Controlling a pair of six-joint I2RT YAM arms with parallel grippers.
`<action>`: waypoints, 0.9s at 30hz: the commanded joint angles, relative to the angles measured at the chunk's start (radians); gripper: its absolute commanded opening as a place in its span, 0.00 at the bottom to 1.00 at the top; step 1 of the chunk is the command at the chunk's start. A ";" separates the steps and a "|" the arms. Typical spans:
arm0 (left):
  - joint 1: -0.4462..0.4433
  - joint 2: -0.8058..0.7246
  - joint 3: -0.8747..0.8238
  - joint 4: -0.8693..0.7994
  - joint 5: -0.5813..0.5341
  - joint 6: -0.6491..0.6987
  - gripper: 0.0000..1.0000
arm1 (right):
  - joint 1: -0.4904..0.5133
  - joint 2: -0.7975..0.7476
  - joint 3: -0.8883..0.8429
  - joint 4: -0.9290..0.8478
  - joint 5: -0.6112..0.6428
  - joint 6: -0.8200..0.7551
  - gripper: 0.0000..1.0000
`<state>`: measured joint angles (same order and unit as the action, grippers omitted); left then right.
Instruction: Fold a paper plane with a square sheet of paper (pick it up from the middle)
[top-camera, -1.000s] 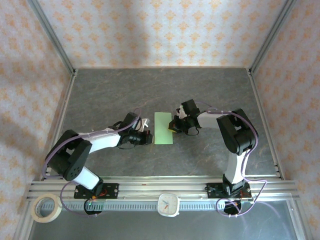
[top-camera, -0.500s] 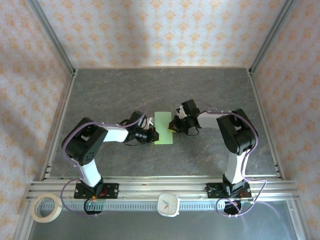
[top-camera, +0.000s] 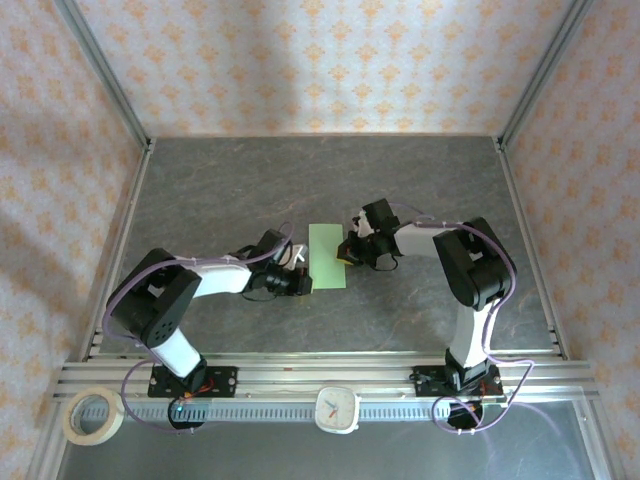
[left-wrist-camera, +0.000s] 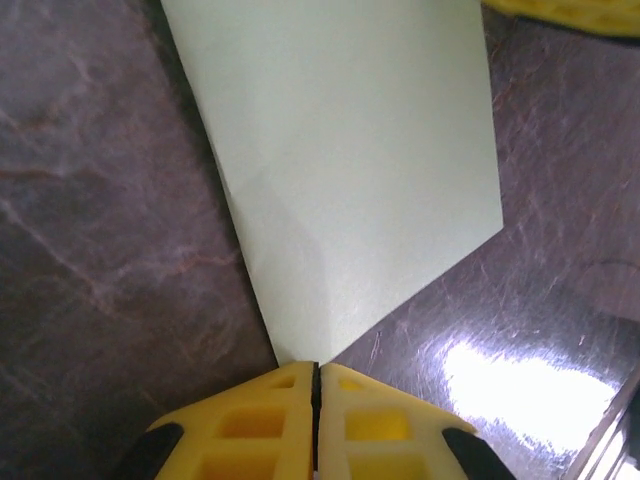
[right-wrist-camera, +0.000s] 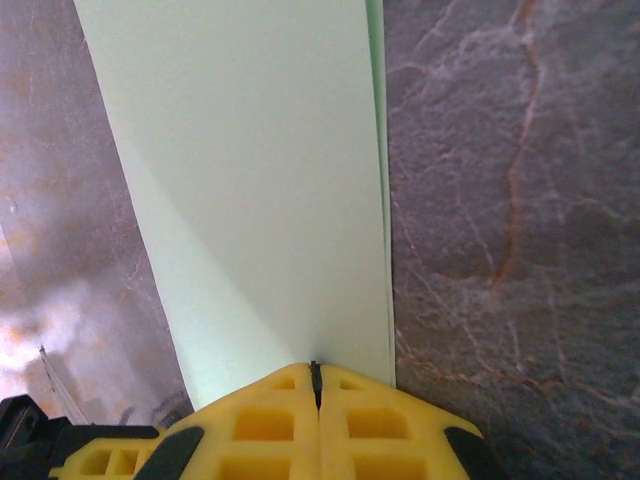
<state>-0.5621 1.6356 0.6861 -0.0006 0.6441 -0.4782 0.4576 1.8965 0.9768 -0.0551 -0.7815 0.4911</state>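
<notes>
The sheet of paper (top-camera: 327, 256) lies flat in the middle of the grey marbled table (top-camera: 220, 190), doubled over into a narrow pale green rectangle; its long axis runs straight away from the arm bases toward the back wall, with no pointed end either way; from above it looks plain, but the left wrist view picks out faint slanting creases near its near-left corner, and the right wrist view shows a thin second layer peeping out along the right-hand edge; both wrist views cut off its far end

The left gripper (top-camera: 303, 282) sits low at that near-left corner, yellow fingers (left-wrist-camera: 270, 420) pressed together with the paper's tip running right up to them; the right gripper (top-camera: 347, 252) meets the right long edge about midway, likewise closed tight; whether either one actually nips the paper between its tips is hard to say, since the tips cover the spot

A roll of tape (top-camera: 92, 415) and a small white clock (top-camera: 337, 409) rest by the near rail, well apart from the paper
</notes>
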 joint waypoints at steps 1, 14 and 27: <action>-0.025 -0.030 0.027 -0.128 -0.051 0.040 0.09 | 0.000 0.080 -0.045 -0.161 0.190 -0.031 0.00; 0.155 -0.059 0.102 0.119 0.052 -0.174 0.09 | 0.002 -0.040 0.113 -0.279 0.116 -0.182 0.09; 0.162 0.329 0.538 -0.046 0.029 -0.067 0.09 | 0.004 -0.332 -0.195 -0.087 0.107 0.130 0.37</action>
<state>-0.3992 1.9030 1.1713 0.0311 0.6968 -0.5900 0.4633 1.5967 0.8688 -0.1879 -0.6846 0.5083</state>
